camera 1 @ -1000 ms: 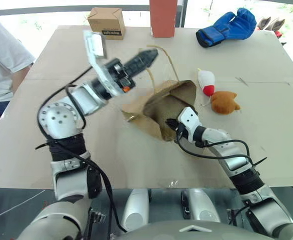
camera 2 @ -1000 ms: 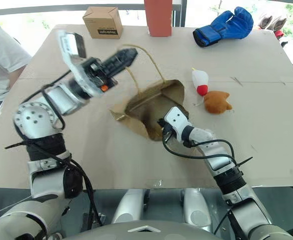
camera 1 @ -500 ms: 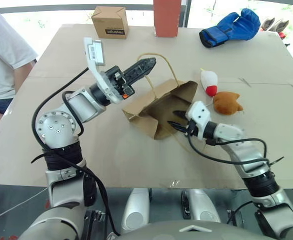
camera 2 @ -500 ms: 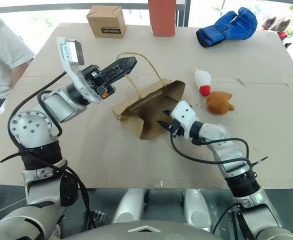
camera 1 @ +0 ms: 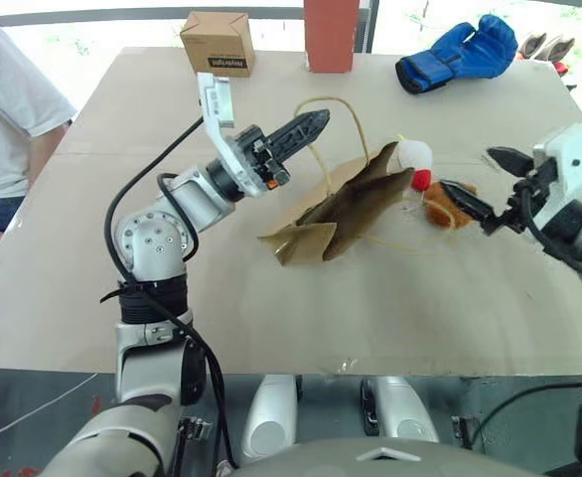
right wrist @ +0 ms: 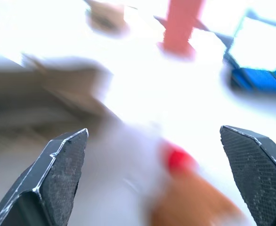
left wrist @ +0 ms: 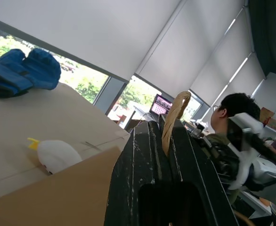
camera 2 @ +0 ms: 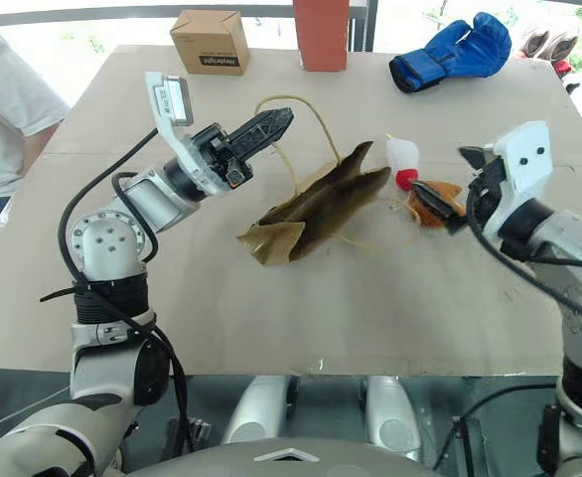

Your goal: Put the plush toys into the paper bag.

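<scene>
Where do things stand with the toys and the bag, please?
Left claw shut on bag handle. Right claw open, empty, above orange toy. White toy also on table, outside paper bag. Nothing in the way.

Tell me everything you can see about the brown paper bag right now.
The plain brown kraft paper bag lies on its side, crumpled and part flattened, on the tan tabletop, mouth toward the plush toys. One tan twisted-cord handle arches up, pinched in the shut left claw; the other trails on the table toward the toys.
</scene>
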Robot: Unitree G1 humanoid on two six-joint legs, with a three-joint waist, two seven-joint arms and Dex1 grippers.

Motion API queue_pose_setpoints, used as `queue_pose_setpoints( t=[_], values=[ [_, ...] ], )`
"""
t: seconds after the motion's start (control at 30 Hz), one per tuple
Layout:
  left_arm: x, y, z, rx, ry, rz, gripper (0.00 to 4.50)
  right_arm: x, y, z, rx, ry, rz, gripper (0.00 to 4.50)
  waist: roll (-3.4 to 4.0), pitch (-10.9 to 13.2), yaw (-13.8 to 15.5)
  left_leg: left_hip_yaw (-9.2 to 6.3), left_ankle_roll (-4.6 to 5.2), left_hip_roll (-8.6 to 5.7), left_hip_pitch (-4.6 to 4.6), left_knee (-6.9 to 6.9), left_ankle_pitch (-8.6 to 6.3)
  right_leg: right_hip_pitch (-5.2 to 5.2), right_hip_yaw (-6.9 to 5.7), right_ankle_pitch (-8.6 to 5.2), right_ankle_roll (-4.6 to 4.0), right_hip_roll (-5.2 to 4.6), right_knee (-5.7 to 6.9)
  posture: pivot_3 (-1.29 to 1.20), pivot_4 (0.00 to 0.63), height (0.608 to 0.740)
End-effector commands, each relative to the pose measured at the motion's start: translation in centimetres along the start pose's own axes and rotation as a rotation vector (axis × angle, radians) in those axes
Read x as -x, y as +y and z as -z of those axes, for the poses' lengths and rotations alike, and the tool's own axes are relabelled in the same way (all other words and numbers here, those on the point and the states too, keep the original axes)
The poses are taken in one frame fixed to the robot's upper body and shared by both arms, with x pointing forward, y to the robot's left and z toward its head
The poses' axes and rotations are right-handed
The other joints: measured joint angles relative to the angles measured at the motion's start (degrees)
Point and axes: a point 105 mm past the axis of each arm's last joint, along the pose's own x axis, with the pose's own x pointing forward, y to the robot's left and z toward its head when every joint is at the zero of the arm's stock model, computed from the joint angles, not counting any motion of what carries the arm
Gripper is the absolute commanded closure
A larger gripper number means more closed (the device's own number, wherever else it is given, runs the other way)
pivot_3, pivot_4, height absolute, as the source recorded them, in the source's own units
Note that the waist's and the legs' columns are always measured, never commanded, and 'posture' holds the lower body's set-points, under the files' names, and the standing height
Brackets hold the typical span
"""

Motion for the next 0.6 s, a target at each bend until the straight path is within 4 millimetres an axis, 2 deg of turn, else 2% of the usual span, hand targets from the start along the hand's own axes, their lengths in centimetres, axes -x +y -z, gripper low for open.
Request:
queue_pose_setpoints(
  t=[0.03,0.17,0.27,0.3,0.33,0.37,0.43,0.47,0.5,0.6],
  values=[
    [-0.6,-1.0,-1.2,-0.075,-0.023,0.045,4.5,-1.9,-1.1,1.9,-0.037,0.106,0.074,0.12,0.02,0.0,-0.25,0.02,0.0,0.0,-0.01,0.0,0.0,-0.02,0.03,0.0,0.0,0.0,0.0,0.0,0.15,0.74],
    [-0.9,-1.5,-1.1,-0.117,-0.007,0.056,4.5,-4.2,-0.6,4.8,-0.06,0.227,0.052,0.12,0.04,0.01,-0.27,0.04,0.01,0.0,-0.01,-0.06,0.0,-0.05,0.08,0.01,0.02,0.03,0.01,0.0,0.15,0.74],
    [-1.0,-1.6,-1.0,-0.144,0.005,0.052,4.5,-5.0,-0.6,5.7,-0.053,0.244,0.05,0.12,0.03,0.02,0.07,0.05,0.02,-0.01,-0.04,-0.09,-0.01,-0.05,0.07,0.0,0.03,0.02,-0.03,0.0,0.15,0.74],
    [-1.0,-1.7,-0.9,-0.153,0.01,0.051,4.5,-5.3,-0.4,5.8,-0.039,0.241,0.044,0.6,0.02,0.03,0.21,0.04,0.02,-0.02,-0.05,-0.09,-0.01,-0.05,0.07,0.0,0.04,0.02,-0.04,0.0,0.15,0.74],
    [-0.9,-1.8,-0.9,-0.159,0.012,0.05,4.5,-5.4,-0.3,5.9,-0.028,0.239,0.038,0.75,0.02,0.04,0.21,0.04,0.03,-0.02,-0.07,-0.1,-0.01,-0.05,0.06,0.0,0.04,0.02,-0.05,0.0,0.15,0.74],
    [-0.8,-1.9,-0.8,-0.172,0.017,0.046,4.5,-5.4,0.0,5.7,-0.021,0.227,0.026,1.11,0.02,0.04,0.17,0.04,0.03,-0.03,-0.08,-0.09,-0.01,-0.05,0.06,0.0,0.04,0.02,-0.06,0.0,0.15,0.74],
    [-0.7,-2.0,-0.8,-0.174,0.016,0.041,4.5,-5.1,0.0,5.1,0.013,0.182,0.022,2.11,0.02,0.04,0.11,0.04,0.02,-0.03,-0.07,-0.09,-0.01,-0.05,0.07,0.01,0.04,0.01,-0.06,0.0,0.15,0.74],
    [-0.7,-2.0,-0.7,-0.179,0.017,0.034,4.5,-4.8,-0.1,4.6,0.029,0.144,0.023,2.78,0.02,0.04,0.11,0.04,0.02,-0.03,-0.05,-0.09,-0.01,-0.05,0.06,0.0,0.05,0.02,-0.04,0.0,0.15,0.74],
    [-0.6,-1.9,-0.7,-0.186,0.016,0.027,4.5,-4.4,-0.4,4.2,0.055,0.109,0.027,2.94,0.02,0.04,0.09,0.04,0.02,-0.03,-0.05,-0.09,-0.01,-0.05,0.06,0.0,0.05,0.02,-0.04,0.0,0.15,0.74],
    [-0.7,-1.7,-0.6,-0.205,0.015,0.013,4.5,-2.9,-0.8,2.9,0.076,0.035,0.029,4.05,0.03,0.05,0.18,0.03,0.02,-0.03,-0.04,-0.1,-0.01,-0.04,0.05,0.0,0.05,0.02,-0.06,0.0,0.15,0.74]
  ],
)
